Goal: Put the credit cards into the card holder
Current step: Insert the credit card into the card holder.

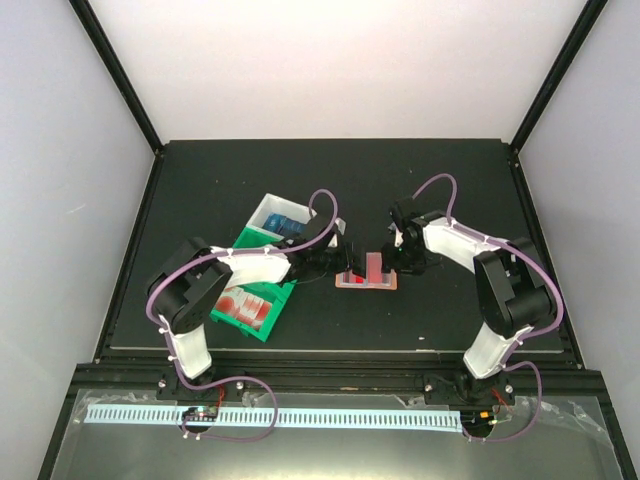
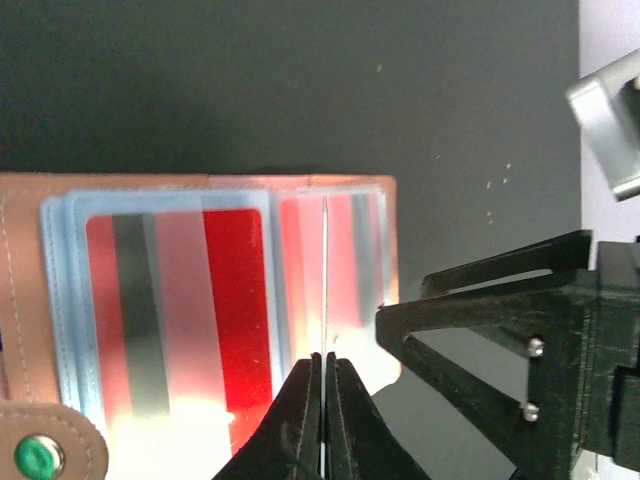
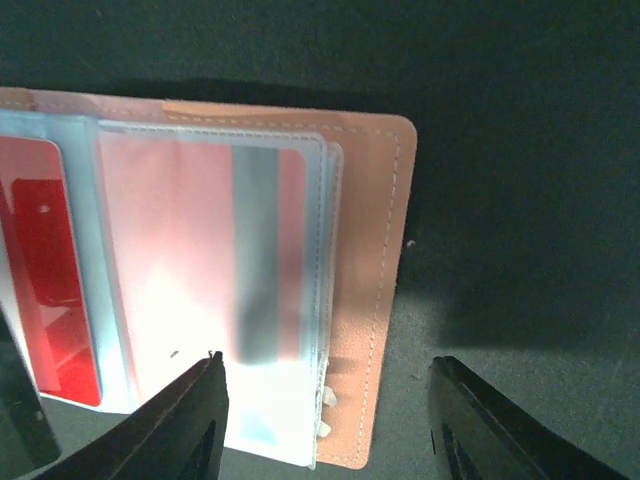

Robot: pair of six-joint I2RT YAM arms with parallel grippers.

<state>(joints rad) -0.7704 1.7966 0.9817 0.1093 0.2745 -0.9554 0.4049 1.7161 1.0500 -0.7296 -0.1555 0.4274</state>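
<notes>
- Black bench (image 1: 200, 180), pale walls on three sides. From above, the holder (image 1: 380, 281) lies open at the bench's middle, with a green bin (image 1: 285, 297) at its 8 o'clock and a white bin (image 1: 268, 205) at its 10 o'clock. The left pincer (image 1: 345, 262) meets the holder from 9 o'clock and the right pincer (image 1: 397, 258) from 3 o'clock. From this height I cannot tell how either pincer stands.
- The left wrist view settles one of them: the left pincer is pressed together on a card (image 2: 325, 270). The card is seen edge-on and upright over the holder's sleeves, at the middle of the frame. Red cards (image 2: 235, 300) already sit in the pale blue pockets, and a green snap (image 2: 38, 457) shows at 7 o'clock.
- The right wrist view shows what the others hide: the right pincer is spread, its fingers (image 3: 195, 415) straddling the holder's near edge and gripping nothing.
- To do this step well, I judge the right pincer should pin the flap flat. The left should then tilt the card until its edge finds a pocket mouth, slide it in slowly, and release only once it is seated.
</notes>
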